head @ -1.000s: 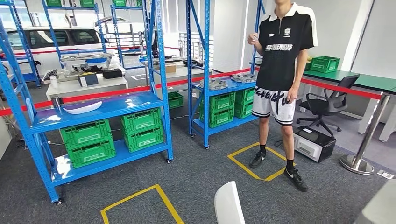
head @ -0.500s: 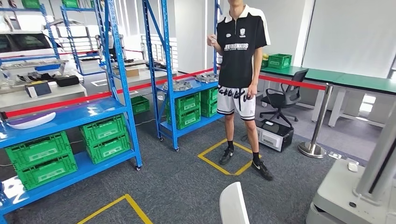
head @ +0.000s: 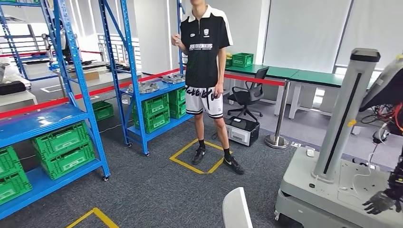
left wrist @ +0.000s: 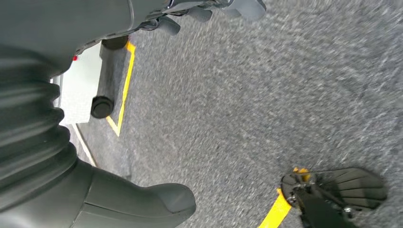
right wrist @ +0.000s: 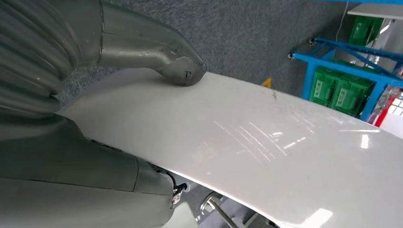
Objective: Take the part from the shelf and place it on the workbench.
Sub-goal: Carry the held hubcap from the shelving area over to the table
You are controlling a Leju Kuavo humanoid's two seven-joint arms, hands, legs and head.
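on my right wrist feed the right hand (right wrist: 95, 95) grips the white part (right wrist: 247, 147): the thick grey thumb (right wrist: 152, 50) presses down on its glossy upper face, and the rest of the hand sits beneath the panel, hidden by it. the part runs away from the wrist as a long curved panel with light scratches on it, held above the grey carpet (right wrist: 247, 28). from the head camera i see one rounded end of the same part (head: 235, 209) poking up at the bottom edge of my view.

the left hand (left wrist: 95, 199) hangs low over the carpet with nothing in it; the thumb (left wrist: 161, 202) juts out straight and the darker fingers (left wrist: 214, 9) lie spread apart near the opposite edge of that feed.

ahead of me a person (head: 205, 80) stands on a yellow floor square (head: 197, 156), beside blue shelves (head: 71, 109) stacked with green crates (head: 64, 149). a grey wheeled base with a tall column (head: 344, 118) stands to my right. green-topped benches (head: 313, 76) lie well behind a red barrier tape (head: 254, 79).
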